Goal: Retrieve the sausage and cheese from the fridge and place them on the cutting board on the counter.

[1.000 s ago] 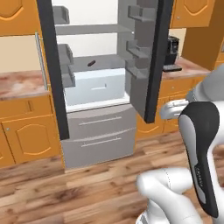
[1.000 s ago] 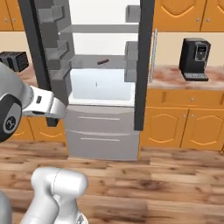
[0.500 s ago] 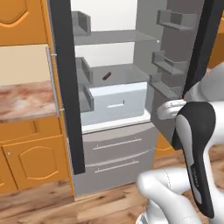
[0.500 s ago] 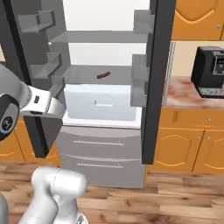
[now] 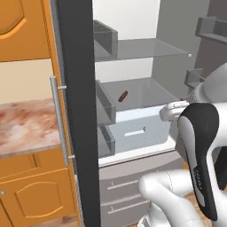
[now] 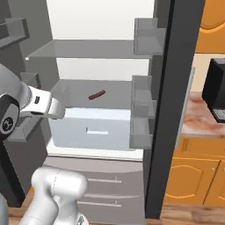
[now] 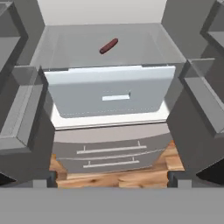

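Observation:
The fridge (image 5: 79,133) stands open with both doors swung wide. The sausage (image 5: 123,96), a short dark red-brown cylinder, lies on the glass shelf above the white drawer (image 7: 109,89); it also shows as the sausage (image 6: 96,95) and the sausage (image 7: 108,46). My gripper (image 7: 112,182) is open, its tips wide apart with nothing between them, in front of the fridge and well short of the sausage. The cheese and the cutting board are out of view. The counter (image 5: 26,126) lies left of the fridge.
Grey door bins (image 6: 143,118) jut from both open doors on either side of the opening. Two lower fridge drawers (image 7: 109,153) sit above the wooden floor. A black coffee machine (image 6: 216,90) stands on the counter (image 6: 193,121) to the right.
The whole picture has grown and shifted: the base has driven closer to the open fridge. The sausage has stayed on its shelf and the gripper has stayed open.

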